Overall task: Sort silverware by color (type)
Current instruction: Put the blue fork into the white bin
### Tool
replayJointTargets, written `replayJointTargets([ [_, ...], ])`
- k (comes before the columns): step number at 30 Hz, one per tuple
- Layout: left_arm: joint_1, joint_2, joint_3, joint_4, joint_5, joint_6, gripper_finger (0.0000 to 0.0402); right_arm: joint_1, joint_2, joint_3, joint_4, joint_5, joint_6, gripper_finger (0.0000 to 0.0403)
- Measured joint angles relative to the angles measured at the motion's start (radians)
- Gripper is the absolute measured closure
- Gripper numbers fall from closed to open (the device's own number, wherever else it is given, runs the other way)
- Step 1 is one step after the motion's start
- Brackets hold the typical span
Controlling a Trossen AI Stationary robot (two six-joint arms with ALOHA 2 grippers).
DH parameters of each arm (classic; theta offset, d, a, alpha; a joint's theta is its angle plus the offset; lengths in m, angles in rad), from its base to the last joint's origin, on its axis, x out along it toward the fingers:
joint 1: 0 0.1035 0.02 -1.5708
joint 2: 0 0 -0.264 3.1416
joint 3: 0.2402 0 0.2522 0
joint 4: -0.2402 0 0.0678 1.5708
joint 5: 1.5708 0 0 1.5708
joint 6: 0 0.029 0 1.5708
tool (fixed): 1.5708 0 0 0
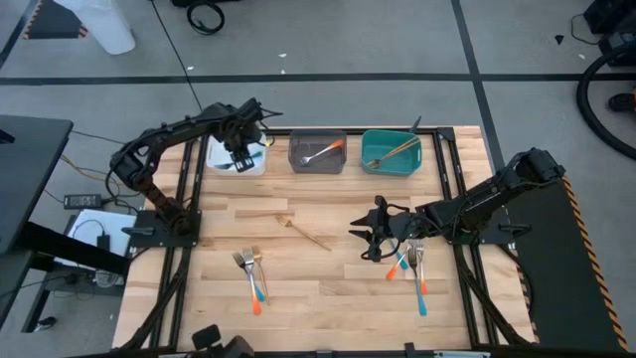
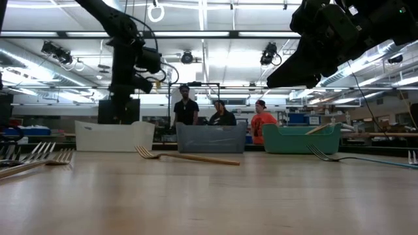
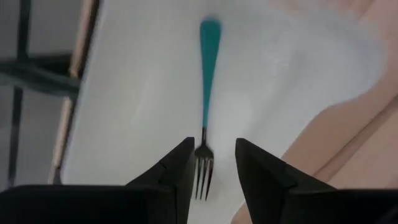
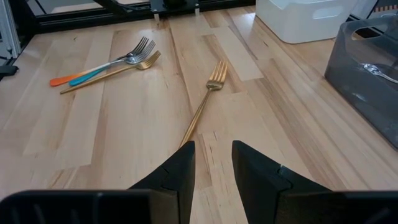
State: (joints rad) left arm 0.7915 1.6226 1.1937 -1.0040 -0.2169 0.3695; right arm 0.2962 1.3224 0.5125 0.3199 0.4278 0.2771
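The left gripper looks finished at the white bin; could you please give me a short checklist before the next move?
1. Left gripper open above white bin: ok.
2. Blue-handled fork lying in the bin, free of the fingers: ok.
3. Right gripper open and empty: ok.
4. Gold fork lies alone on the table ahead of the right gripper: ok.
5. Whether the blue-handled fork lies flat: cannot tell.

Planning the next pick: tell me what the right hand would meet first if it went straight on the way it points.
Likely the gold fork lying alone mid-table: its handle end sits just ahead of the open right hand. The hand's height above the table is unclear.
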Motion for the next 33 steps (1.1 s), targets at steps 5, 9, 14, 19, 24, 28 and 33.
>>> replayJointTargets([
  [5, -0.064, 0.000, 0.077, -0.044, 0.000, -0.007, 0.0276, 0.000, 0.000, 0.000, 0.000, 0.000, 0.000, 0.0286],
  [9, -0.116, 0.000, 0.130, -0.066, 0.000, -0.028, 0.0276, 0.000, 0.000, 0.000, 0.000, 0.000, 0.000, 0.0286],
  [14, -0.187, -0.001, 0.161, -0.080, 0.000, -0.054, 0.0276, 0.000, 0.000, 0.000, 0.000, -0.001, 0.000, 0.0286],
  [19, -0.261, -0.001, 0.161, -0.091, 0.000, -0.079, 0.0276, 0.000, 0.000, 0.000, 0.000, -0.001, 0.000, 0.0286],
  [24, -0.334, -0.001, 0.161, -0.100, 0.000, -0.101, 0.0276, 0.000, 0.000, 0.000, 0.000, -0.001, 0.000, 0.0286],
  [28, -0.384, -0.001, 0.161, -0.101, 0.000, -0.124, 0.0276, 0.000, 0.000, 0.000, 0.000, -0.001, 0.000, 0.0286],
  [33, -0.437, -0.001, 0.161, -0.100, 0.000, -0.153, 0.0276, 0.000, 0.000, 0.000, -0.001, 0.000, 0.001, 0.0286],
])
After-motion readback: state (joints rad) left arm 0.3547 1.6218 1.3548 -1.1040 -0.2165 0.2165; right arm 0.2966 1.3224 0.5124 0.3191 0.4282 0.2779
